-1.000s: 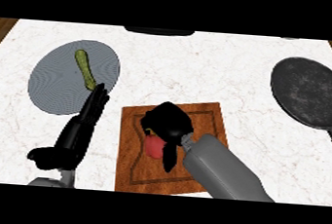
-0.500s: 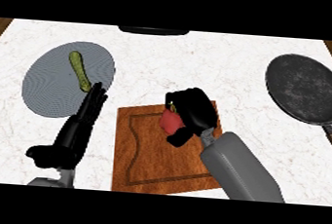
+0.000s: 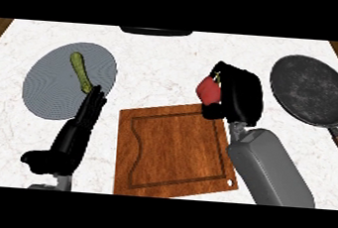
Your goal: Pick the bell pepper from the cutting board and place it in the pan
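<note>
A red bell pepper (image 3: 209, 90) is held above the counter, just past the far right corner of the wooden cutting board (image 3: 173, 146). My right hand (image 3: 238, 95) is shut on it, fingers curled round its right side, so only its left part shows. The dark round pan (image 3: 310, 91) lies on the counter to the right of that hand, its handle pointing toward the near right. My left hand (image 3: 79, 127) rests open at the lower left, fingers straight and pointing away, over the near edge of the grey plate.
A grey plate (image 3: 53, 80) at the left carries a green chilli-like vegetable (image 3: 81, 72). A dark object (image 3: 156, 31) shows at the far edge of the white marble counter. Brown wood borders the counter at both far corners.
My right hand has lifted the bell pepper off the cutting board and carried it away and to the right, toward the pan. The left hand has not moved.
</note>
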